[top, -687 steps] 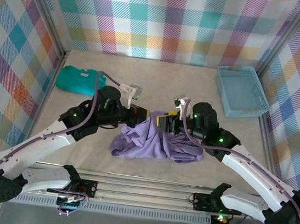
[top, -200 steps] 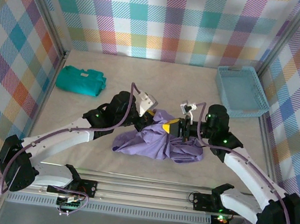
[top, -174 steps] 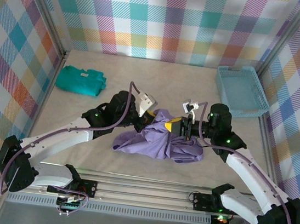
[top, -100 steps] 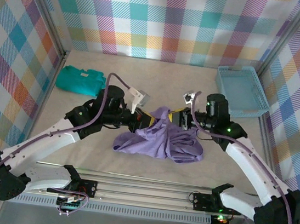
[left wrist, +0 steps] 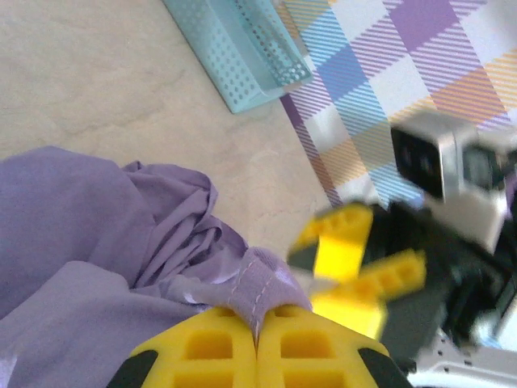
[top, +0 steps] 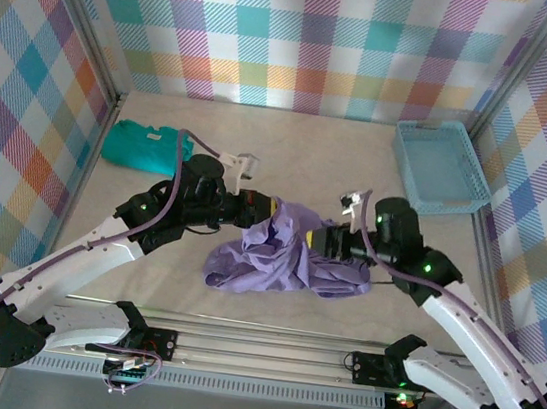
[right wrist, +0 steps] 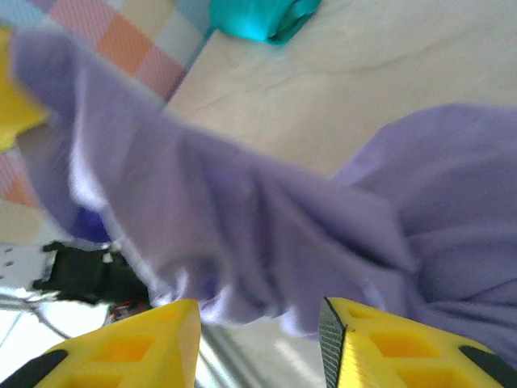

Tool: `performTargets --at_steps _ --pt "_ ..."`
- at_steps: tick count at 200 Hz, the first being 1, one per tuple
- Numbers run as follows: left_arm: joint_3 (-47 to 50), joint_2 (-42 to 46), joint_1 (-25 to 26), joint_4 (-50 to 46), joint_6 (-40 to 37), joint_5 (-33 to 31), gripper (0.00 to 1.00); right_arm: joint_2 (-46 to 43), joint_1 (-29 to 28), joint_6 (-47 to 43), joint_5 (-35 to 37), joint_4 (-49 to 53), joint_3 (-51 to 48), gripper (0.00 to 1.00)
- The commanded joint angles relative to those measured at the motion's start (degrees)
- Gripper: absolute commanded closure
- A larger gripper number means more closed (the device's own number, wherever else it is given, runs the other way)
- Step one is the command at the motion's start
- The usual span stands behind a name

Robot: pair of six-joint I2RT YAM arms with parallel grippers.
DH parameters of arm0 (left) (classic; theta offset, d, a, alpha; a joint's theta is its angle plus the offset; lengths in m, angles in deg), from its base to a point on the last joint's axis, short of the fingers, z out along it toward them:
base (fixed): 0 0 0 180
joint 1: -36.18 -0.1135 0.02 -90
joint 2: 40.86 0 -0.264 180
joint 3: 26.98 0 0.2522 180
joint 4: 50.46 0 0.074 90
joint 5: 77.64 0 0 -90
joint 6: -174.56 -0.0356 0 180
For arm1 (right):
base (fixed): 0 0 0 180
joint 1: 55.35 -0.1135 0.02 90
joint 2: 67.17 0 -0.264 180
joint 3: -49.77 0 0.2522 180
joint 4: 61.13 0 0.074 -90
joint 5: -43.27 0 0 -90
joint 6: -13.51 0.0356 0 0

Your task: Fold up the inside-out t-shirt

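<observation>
The lavender t-shirt (top: 282, 258) lies crumpled in the middle of the table, one edge pulled up toward the left. My left gripper (top: 271, 208) is shut on a stitched hem of the t-shirt (left wrist: 257, 283), its yellow fingertips (left wrist: 218, 347) pressed together around the fabric. My right gripper (top: 311, 240) hovers at the shirt's right side with its jaws open. In the right wrist view the right gripper (right wrist: 258, 323) has nothing between its fingers, and the stretched purple t-shirt (right wrist: 283, 226) hangs just beyond them. The right gripper (left wrist: 355, 259) appears blurred in the left wrist view.
A teal-green folded garment (top: 145, 145) lies at the back left near the wall. A light blue basket (top: 443, 166) stands at the back right. Plaid walls enclose the table on three sides, and a metal rail (top: 255, 348) runs along the near edge.
My right gripper has opened, let go of the shirt and drawn back toward the near right. The left gripper stays shut on the hem and has barely moved.
</observation>
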Motion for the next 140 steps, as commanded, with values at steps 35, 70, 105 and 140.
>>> performTargets --at_steps 35,70,105,140 --pt "0.11 -0.19 -0.09 2.36 3.22 -2.73 1.0 4.31 -12.1 14.32 6.53 -13.3 -4.25 0.51" --pt "0.2 0.2 -0.15 1.94 2.96 -3.49 1.0 8.87 -13.67 18.39 7.76 -19.54 -4.45 0.52" --pt "0.54 0.3 -0.14 1.58 2.57 -4.07 1.0 9.6 -13.92 21.71 8.47 -23.4 -5.71 0.53" --pt "0.82 0.51 -0.15 1.4 2.21 -4.77 1.0 9.83 -14.66 23.44 10.02 -24.36 -5.58 0.51"
